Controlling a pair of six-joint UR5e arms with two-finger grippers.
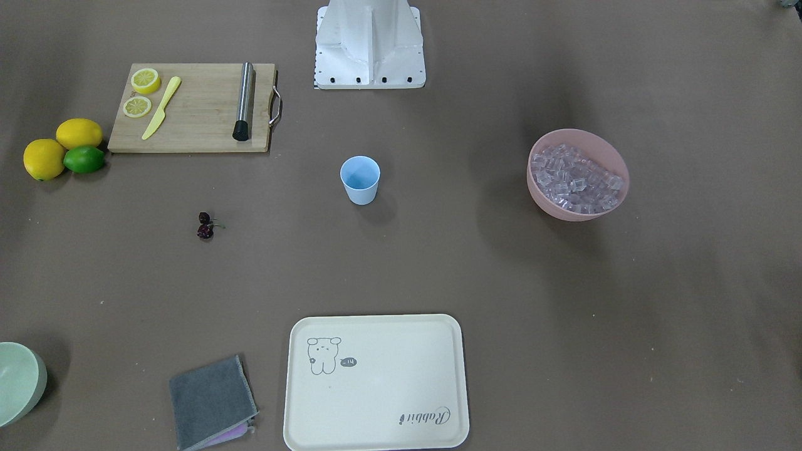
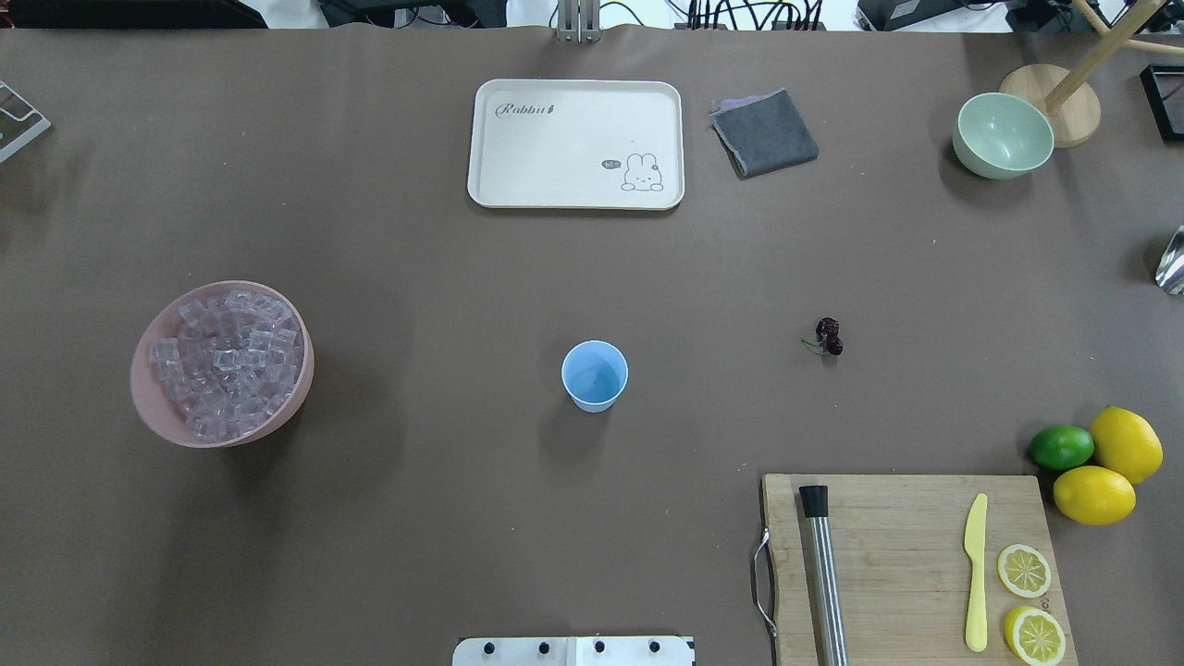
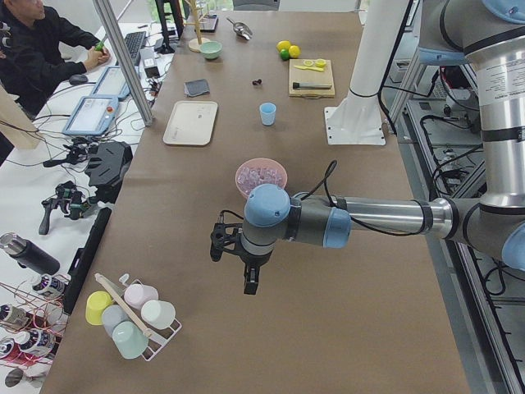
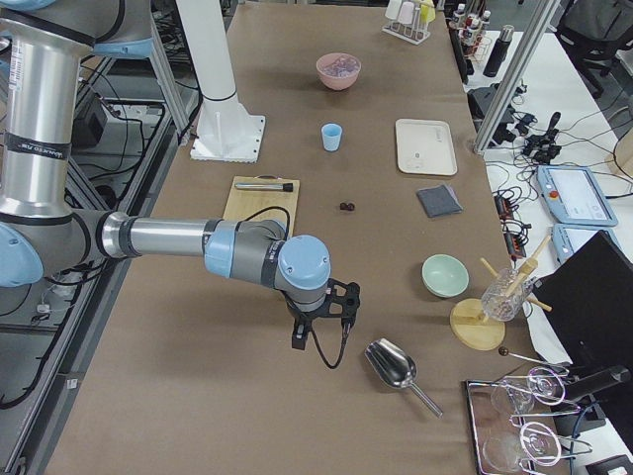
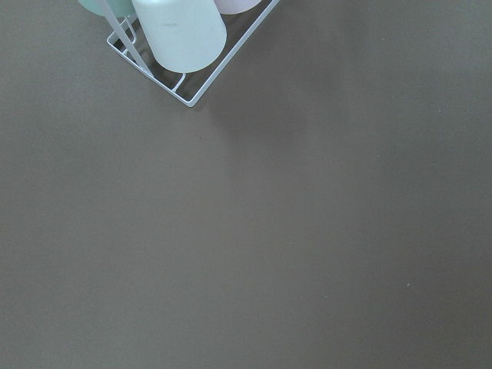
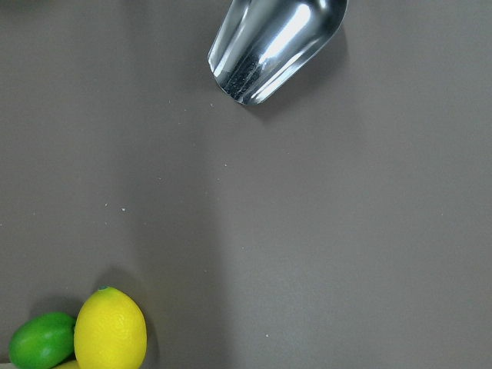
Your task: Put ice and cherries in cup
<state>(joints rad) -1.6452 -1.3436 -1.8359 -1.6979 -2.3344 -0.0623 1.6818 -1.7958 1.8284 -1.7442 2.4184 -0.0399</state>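
Observation:
The light-blue cup (image 2: 594,375) stands upright and empty at the table's middle, also in the front view (image 1: 360,180). The pair of dark cherries (image 2: 829,336) lies on the table to its right, apart from it. The ice (image 2: 227,365) is a heap of clear cubes filling the pink bowl (image 2: 148,416) at the left. My left gripper (image 3: 235,256) hangs above the table's left end, far from the bowl. My right gripper (image 4: 321,332) hangs above the right end beside a metal scoop (image 4: 394,364). Both are open.
A cutting board (image 2: 906,555) holds a muddler, a yellow knife and two lemon halves. Two lemons and a lime (image 2: 1062,447) lie beside it. A cream tray (image 2: 575,143), grey cloth (image 2: 764,132) and green bowl (image 2: 1004,135) sit at the far side. A cup rack (image 3: 131,316) stands at the left end.

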